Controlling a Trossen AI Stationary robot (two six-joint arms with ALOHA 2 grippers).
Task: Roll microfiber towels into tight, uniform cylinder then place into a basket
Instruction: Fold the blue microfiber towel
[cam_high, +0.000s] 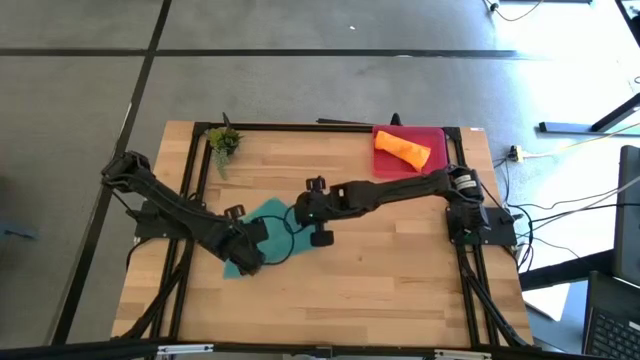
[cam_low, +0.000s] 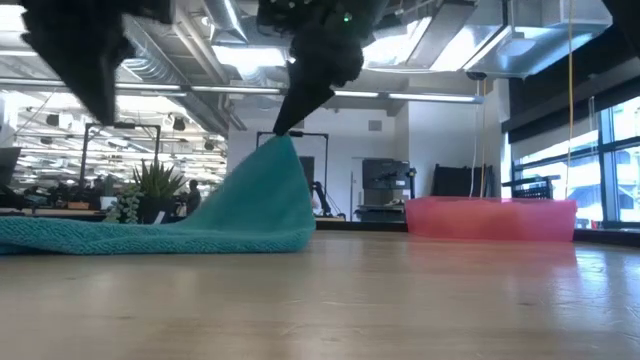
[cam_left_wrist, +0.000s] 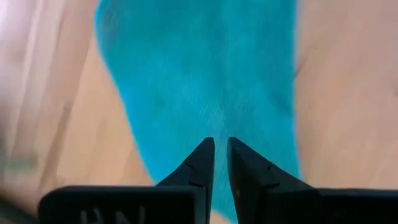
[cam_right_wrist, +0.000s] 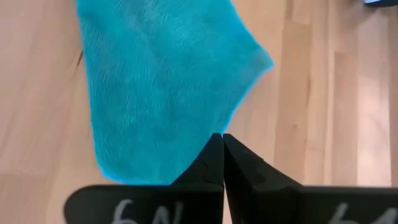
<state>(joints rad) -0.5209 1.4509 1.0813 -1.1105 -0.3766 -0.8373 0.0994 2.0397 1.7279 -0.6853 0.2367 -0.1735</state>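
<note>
The teal towel (cam_high: 265, 213) lies mid-left on the table, its far-right part pulled up into a peak (cam_low: 281, 140). My right gripper (cam_high: 300, 212) is shut on that peak. My left gripper (cam_high: 248, 258) hovers over the towel's near-left part (cam_left_wrist: 205, 74); its fingers are open by a narrow gap with nothing between them. In the low view it stands well above the flat cloth. The orange towel (cam_high: 402, 150), rolled into a short cylinder, lies in the pink-red basket (cam_high: 437, 135) at the far right. My right gripper pinches the teal towel at an edge of its far-right part (cam_right_wrist: 189, 146) between its two shut fingers. It comes slanting down from above and from the table's right. The cloth rises like a tent to the fingertips, and the towel's left part (cam_low: 90, 235) stays flat on the table.
A small potted plant (cam_high: 224, 140) stands at the far left corner. The basket (cam_low: 490, 218) sits at the far right, apart from both arms. Bare wood (cam_high: 400, 270) spreads over the near right of the table.
</note>
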